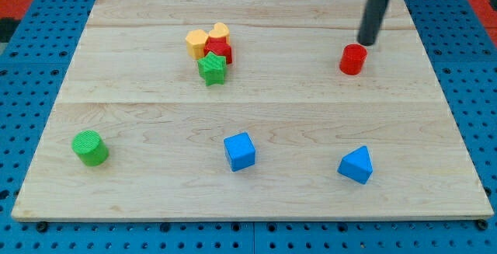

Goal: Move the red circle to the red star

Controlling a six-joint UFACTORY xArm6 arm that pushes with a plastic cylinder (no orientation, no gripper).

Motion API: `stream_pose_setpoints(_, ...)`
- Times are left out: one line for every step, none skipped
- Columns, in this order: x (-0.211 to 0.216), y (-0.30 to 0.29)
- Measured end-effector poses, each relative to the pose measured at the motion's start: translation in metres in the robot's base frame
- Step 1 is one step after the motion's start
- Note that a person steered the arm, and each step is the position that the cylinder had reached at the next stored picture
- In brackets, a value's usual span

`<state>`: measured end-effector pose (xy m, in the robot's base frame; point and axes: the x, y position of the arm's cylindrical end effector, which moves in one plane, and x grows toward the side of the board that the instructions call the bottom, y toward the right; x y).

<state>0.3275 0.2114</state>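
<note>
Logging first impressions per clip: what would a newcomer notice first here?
The dark rod coming down from the view's top right, my tip just above the red circle. Then the tight cluster at upper centre: red star, green star and two yellow blocks.

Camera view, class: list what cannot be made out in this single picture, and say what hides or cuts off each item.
- The red star: partly covered by the green star in front, with two yellow blocks crowded behind it.
- The rod above my tip: cut off by the view's top edge, so the arm is unseen.
- Contact between my tip and the red circle: too close to tell.
</note>
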Motion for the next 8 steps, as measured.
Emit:
stream_pose_setpoints(0.013,-0.011)
stream_pose_setpoints(0.014,-0.036)
stream_pose_setpoints(0.043,-0.021)
stream_pose_setpoints(0.063,-0.028)
stream_pose_setpoints(0.047,-0.080)
stream_pose_setpoints(0.035,-0.092)
stream_pose_setpoints(0.035,-0.062)
stream_pose_setpoints(0.028,-0.082)
